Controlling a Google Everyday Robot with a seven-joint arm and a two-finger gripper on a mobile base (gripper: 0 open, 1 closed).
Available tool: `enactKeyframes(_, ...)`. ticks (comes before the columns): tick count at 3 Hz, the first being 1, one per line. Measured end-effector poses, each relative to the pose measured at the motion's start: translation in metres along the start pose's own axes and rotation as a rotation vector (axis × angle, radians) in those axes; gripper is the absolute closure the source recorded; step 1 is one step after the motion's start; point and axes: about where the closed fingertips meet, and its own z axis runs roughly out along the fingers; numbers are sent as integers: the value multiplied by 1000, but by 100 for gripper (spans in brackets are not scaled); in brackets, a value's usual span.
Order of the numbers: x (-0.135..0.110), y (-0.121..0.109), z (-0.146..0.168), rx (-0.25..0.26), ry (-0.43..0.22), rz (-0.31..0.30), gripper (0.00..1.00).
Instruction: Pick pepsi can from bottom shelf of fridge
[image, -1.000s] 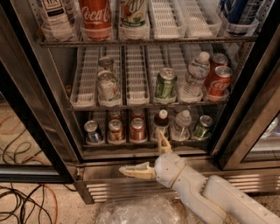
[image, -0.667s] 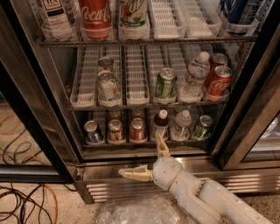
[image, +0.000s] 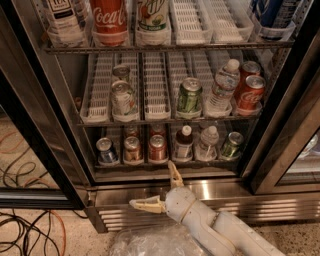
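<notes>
The pepsi can (image: 106, 150) stands upright at the left end of the bottom shelf (image: 116, 163), at its front edge, silver top showing. Just beside it to the right is an orange-brown can (image: 132, 148), then a red can (image: 157, 147), a dark bottle (image: 184, 143), a clear water bottle (image: 207, 143) and a green can (image: 231, 145) towards the right end.

The gripper (image: 161, 189) hangs outside the fridge (image: 280, 197), in front of its stainless steel base and below the shelf's front edge. It is apart from the pepsi can and off to its right. Its two pale fingers (image: 175, 175) are spread wide and grip nothing; one points up towards the red can, the other out to the left.

On the rack above stand a green soda can (image: 190, 95) and red Coca-Cola cans (image: 250, 92). Cables (image: 25, 235) lie on the floor at left.
</notes>
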Motion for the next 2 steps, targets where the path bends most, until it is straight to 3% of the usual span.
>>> enactKeyframes(2, 0, 0, 0, 0, 0, 0, 0)
